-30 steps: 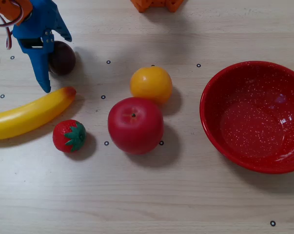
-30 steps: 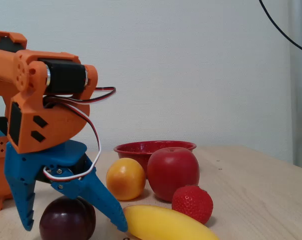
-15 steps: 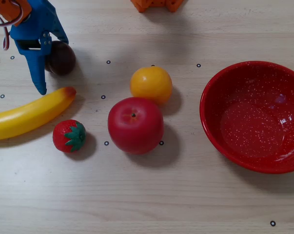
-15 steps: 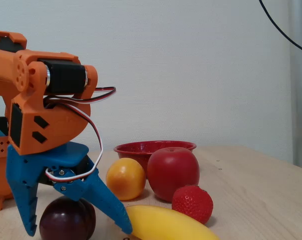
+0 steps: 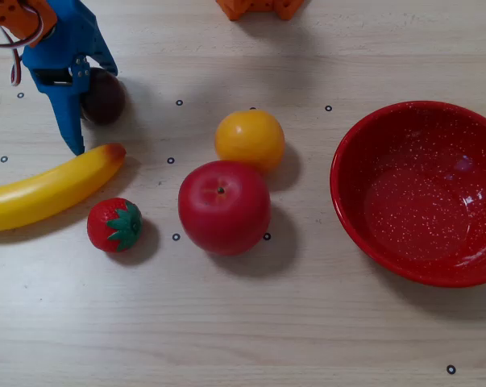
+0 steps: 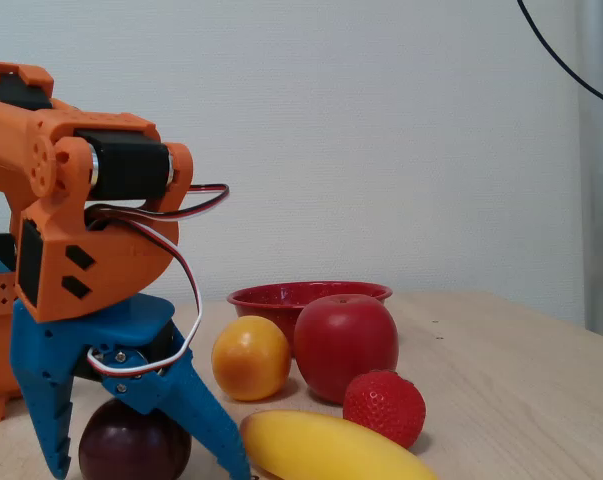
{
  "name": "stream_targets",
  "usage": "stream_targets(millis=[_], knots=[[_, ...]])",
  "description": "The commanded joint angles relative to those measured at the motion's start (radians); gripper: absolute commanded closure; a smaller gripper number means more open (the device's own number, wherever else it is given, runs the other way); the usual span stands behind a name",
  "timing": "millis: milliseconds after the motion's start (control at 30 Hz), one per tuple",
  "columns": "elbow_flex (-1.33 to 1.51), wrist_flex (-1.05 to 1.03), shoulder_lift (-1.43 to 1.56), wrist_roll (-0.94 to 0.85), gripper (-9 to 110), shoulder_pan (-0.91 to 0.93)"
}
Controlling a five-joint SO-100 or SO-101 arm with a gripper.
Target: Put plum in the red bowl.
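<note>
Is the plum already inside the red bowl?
No: in the overhead view the plum sits on the table by the gripper, while the red bowl at right holds nothing.

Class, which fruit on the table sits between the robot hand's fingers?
The dark purple plum, straddled by the blue hand; banana, strawberry, apple and orange lie clear of it.

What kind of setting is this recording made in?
Probably a tabletop test bench indoors, not a kitchen: a pale wood-grain table dotted with small ring markers, a bare white wall behind, and toy fruit such as the banana and apple beside a red bowl.
</note>
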State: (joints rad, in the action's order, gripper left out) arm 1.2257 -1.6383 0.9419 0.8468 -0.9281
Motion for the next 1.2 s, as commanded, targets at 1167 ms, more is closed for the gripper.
stream_targets(millis=[1167], knots=[[-0.015,0.028,0.044,0.009,77,0.025]])
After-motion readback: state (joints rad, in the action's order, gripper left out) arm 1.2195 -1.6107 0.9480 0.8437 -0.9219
